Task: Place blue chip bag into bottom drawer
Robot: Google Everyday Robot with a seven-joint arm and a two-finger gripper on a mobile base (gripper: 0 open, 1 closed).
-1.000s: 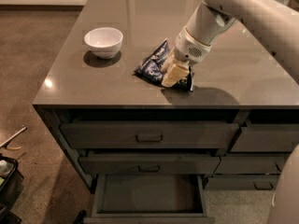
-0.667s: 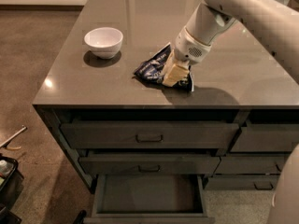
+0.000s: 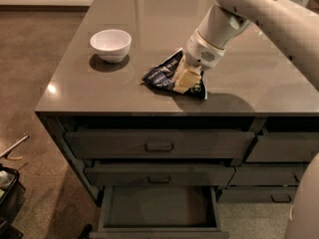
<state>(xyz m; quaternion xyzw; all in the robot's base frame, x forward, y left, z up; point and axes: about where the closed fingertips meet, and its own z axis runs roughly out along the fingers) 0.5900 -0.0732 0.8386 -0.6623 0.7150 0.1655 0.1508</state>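
The blue chip bag [image 3: 162, 74] lies crumpled on the dark grey counter top, right of the middle and near the front edge. My gripper [image 3: 185, 81] comes down from the upper right and sits on the bag's right half, its pale fingers [image 3: 182, 79] closed on the foil. The bag rests on the counter. The bottom drawer [image 3: 158, 229] of the left stack is pulled out below, and its inside shows nothing in it. The two drawers above it are shut.
A white bowl [image 3: 110, 44] stands on the counter [image 3: 99, 91] to the left of the bag. The right-hand drawer stack [image 3: 281, 148] is shut. My arm fills the upper right. Dark items lie on the floor at lower left [image 3: 7, 183].
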